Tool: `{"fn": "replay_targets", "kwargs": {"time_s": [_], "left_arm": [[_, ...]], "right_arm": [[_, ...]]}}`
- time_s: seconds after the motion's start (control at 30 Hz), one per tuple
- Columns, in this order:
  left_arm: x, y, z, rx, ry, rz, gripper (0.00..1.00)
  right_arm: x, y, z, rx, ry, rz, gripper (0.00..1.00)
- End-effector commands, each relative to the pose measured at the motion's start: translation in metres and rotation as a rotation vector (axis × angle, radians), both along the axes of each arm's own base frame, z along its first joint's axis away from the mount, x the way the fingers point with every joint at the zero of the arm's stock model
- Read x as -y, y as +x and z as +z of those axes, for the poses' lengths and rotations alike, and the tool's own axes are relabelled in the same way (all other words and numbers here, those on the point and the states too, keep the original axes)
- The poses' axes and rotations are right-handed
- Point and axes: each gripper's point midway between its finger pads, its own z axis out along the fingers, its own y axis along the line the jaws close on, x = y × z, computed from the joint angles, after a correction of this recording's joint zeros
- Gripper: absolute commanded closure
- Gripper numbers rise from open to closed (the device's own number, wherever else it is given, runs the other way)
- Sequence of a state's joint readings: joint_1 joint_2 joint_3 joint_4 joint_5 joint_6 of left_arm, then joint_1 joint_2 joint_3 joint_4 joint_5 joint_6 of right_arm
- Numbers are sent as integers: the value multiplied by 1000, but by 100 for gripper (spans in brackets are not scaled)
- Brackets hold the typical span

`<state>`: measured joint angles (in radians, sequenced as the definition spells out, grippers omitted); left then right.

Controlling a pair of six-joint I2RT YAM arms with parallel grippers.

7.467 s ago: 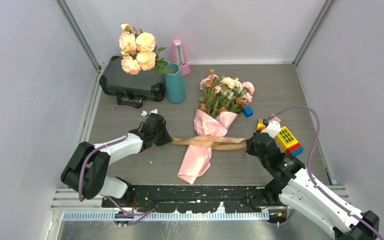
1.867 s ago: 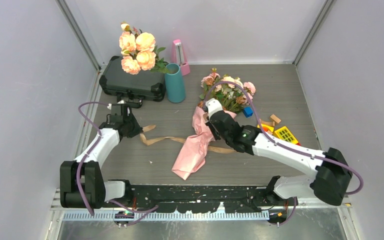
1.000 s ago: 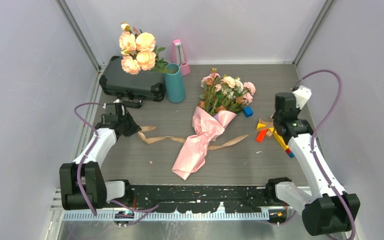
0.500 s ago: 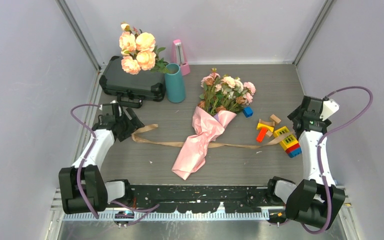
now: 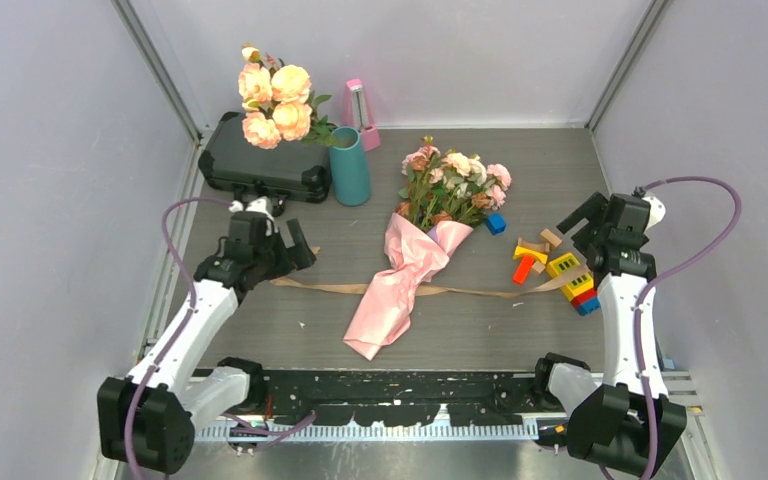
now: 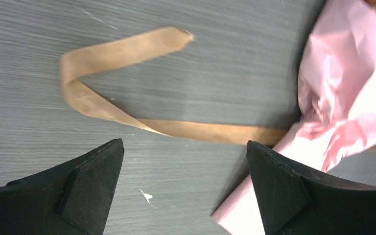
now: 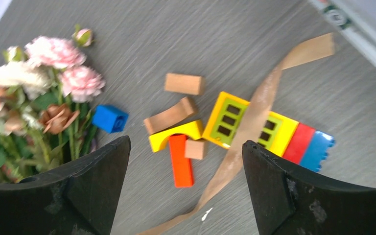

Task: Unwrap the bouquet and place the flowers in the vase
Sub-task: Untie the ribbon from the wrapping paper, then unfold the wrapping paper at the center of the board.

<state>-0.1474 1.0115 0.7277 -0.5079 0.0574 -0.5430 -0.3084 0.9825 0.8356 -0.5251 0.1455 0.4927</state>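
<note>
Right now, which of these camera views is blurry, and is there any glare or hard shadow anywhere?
Right wrist view: streaky blur, the toy blocks and ribbon soft-edged. Left wrist view: sharper, but the pink paper is nearly washed out toward the upper right. Top external view: crisp, evenly lit, only a soft shadow beside the bouquet.

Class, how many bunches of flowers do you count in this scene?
2. The peach roses stand at the back left, above the black case. The wrapped bouquet lies mid-table. None seems hidden.

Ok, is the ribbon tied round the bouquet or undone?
Undone: the ribbon lies slack on the table, ends free, no knot at the bouquet.
</note>
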Motion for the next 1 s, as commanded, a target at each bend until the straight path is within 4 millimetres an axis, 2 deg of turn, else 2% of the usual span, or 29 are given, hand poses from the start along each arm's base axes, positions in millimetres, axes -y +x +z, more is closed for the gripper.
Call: {"fn": "replay_targets", "kwargs": {"time_s": [0.0, 0.13, 0.23, 0.3, 0.43, 0.57, 0.63, 0.77, 0.97], "left_arm": [[22, -13, 6, 35, 104, -112, 2], [55, -31, 16, 79, 109, -259, 3], [86, -52, 25, 147, 86, -393, 7], [106, -68, 29, 191, 71, -487, 7], [147, -107, 33, 264, 50, -716, 10], [181, -141, 38, 324, 80, -910, 14], [199, -155, 32, 321, 110, -999, 16], [232, -173, -2, 226, 258, -1155, 24], [272, -184, -33, 204, 436, -1263, 34]], "right_arm": [[-51, 14, 17, 78, 131, 232, 10], [-96, 16, 17, 79, 230, 405, 11], [-135, 10, 14, 71, 261, 524, 12], [-154, 4, 11, 74, 277, 572, 13], [-175, -8, 2, 72, 315, 615, 15], [-176, -17, -4, 64, 317, 617, 16], [-175, -20, -7, 54, 312, 614, 16], [-177, -23, -12, 43, 330, 619, 16], [-177, -25, -16, 37, 334, 611, 16]]}}
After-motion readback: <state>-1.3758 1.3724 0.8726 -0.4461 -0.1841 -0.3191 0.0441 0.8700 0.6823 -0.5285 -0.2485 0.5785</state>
